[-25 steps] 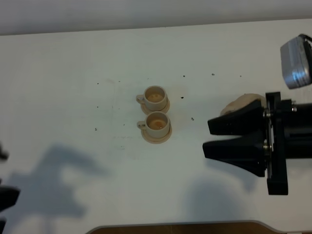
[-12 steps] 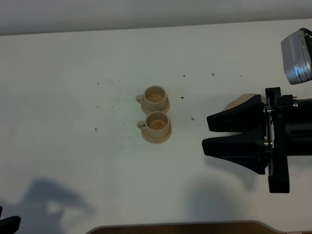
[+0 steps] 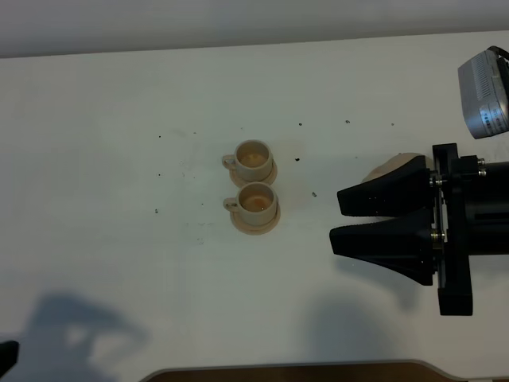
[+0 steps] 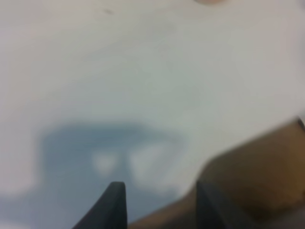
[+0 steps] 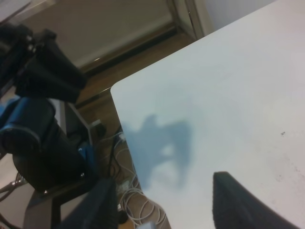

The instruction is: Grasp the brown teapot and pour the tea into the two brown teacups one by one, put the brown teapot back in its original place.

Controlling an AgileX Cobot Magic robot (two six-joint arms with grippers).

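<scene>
Two brown teacups point(image 3: 257, 202) stood filled on the counter point(image 3: 119, 119), and with the brown teapot point(image 3: 387, 167) seemingly parked at right beneath the wide-open, empty right hand point(image 3: 336, 221), that hand was best lifted straight clear without nudging it.

The left gripper point(image 3: 6, 356) has drawn back, seemingly almost out of view; its shadow point(image 3: 79, 326) followed.

Smooth ceramic teacups point(image 3: 255, 159), matt table point(image 3: 111, 111)

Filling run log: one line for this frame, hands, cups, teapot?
right hand open, empty | left hand open, empty | two teacups on saucers, mid-table | beige shape part-hidden by right hand, teapot unconfirmed
</scene>
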